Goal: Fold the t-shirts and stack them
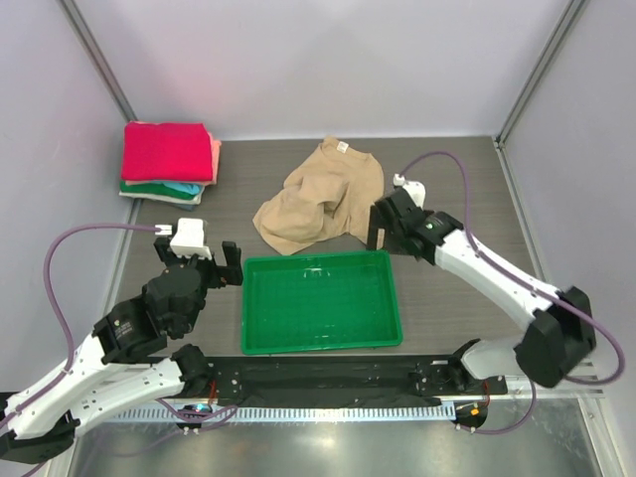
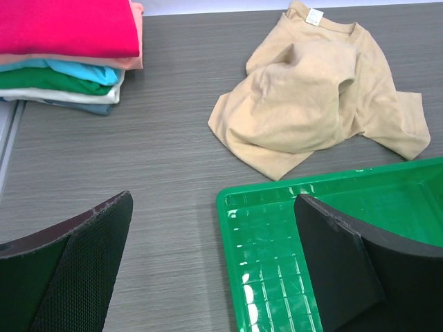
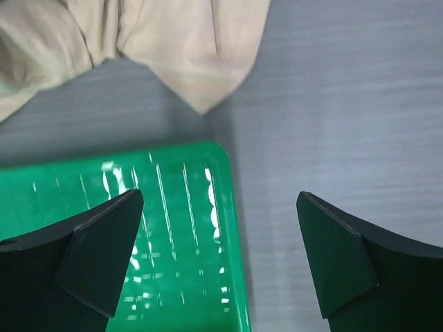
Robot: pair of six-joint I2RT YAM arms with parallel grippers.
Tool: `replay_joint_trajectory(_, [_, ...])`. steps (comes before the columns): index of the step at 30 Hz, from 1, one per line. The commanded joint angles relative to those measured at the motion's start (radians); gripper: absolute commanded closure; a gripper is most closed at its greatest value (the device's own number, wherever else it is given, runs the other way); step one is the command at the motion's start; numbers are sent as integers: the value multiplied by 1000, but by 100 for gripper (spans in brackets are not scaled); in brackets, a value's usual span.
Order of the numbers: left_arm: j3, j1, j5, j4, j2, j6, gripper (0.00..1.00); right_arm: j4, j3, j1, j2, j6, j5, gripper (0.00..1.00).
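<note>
**Tan t-shirt (image 1: 318, 199) loose behind green tray (image 1: 320, 343)**

1 tan t-shirt lies crumpled just behind the tray's far rim. 1 stack of folded t-shirts (image 1: 167, 159), pink-red on top, sits well beyond the tray's far-left corner. 1 tray rests on a dark grey wood-grain table (image 1: 447, 169), with pale walls (image 1: 328, 60) on 3 sides. Of the 2 arms, the left gripper (image 2: 214, 199) sits at the tray's far-left corner, jaws wide and empty. The right gripper (image 3: 220, 196) sits over its far-right corner, jaws wide and empty.
</note>
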Motion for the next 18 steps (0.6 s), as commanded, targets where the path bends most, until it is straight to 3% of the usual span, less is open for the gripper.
replay_joint_trajectory(1, [13, 1, -10, 12, -4, -5, 0, -29, -127, 10, -100, 97, -50, 0])
replay_joint_trajectory(4, [12, 3, -12, 11, -5, -7, 0, 16, -238, 10, -111, 115, -125, 1])
replay_joint_trajectory(11, [12, 1, -10, 9, -1, -10, 0, 51, -250, 10, -12, 91, -102, 12])
replay_joint_trajectory(14, [13, 1, -13, 4, -4, -11, 0, 56, -244, -2, 39, 77, -49, 44])
replay_joint_trajectory(15, [13, 3, -13, 4, -4, -13, 0, 57, -244, -11, 50, 77, -36, 65])
replay_joint_trajectory(18, [13, 1, -13, 4, -7, -13, 0, 70, -247, -69, 48, 50, -15, 96])
